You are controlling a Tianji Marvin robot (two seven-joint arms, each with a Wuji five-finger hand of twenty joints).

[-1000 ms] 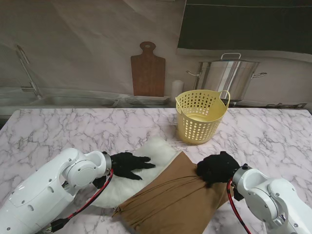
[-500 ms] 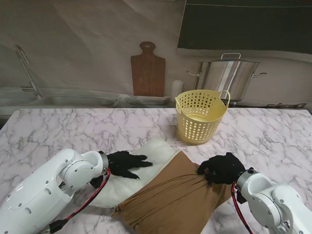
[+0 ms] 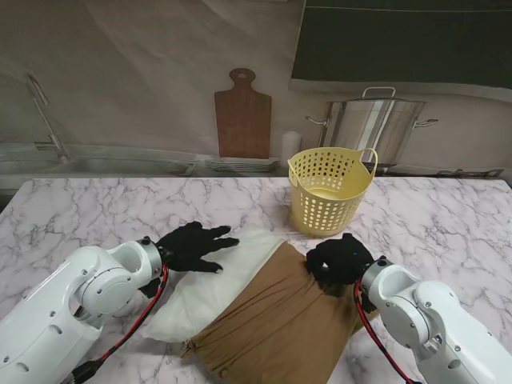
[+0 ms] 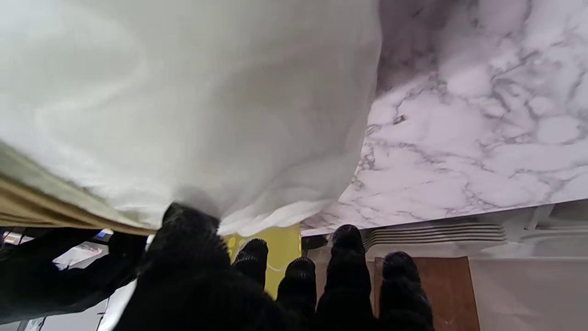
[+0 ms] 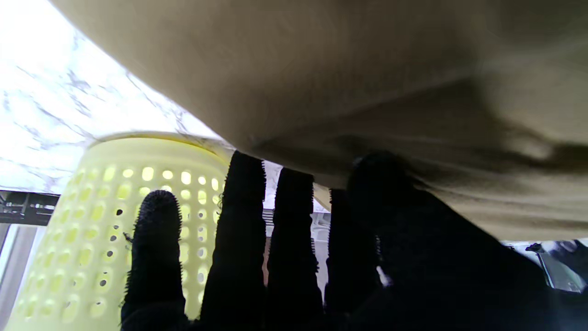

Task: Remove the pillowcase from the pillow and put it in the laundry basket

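Observation:
A white pillow [image 3: 210, 286] lies on the marble table [image 3: 88, 212], its nearer right part still inside a brown pillowcase [image 3: 272, 332]. My left hand [image 3: 192, 245] is held open over the pillow's far left edge, fingers spread. In the left wrist view its thumb touches the pillow [image 4: 183, 115]. My right hand [image 3: 339, 259] sits on the pillowcase's far right corner. The right wrist view shows the pillowcase [image 5: 344, 69] pinched between thumb and fingers. The yellow laundry basket [image 3: 324, 212] stands upright just beyond my right hand, with nothing visible inside it.
A wooden cutting board [image 3: 242, 120] and a steel pot [image 3: 376, 128] stand against the back wall, with a white cylinder [image 3: 290, 144] between them. A sink and tap [image 3: 48, 120] are at the far left.
My left hand moved farther away and to the left over the pillow. My right hand moved left and away along the pillowcase corner, and the bunched folds there remain.

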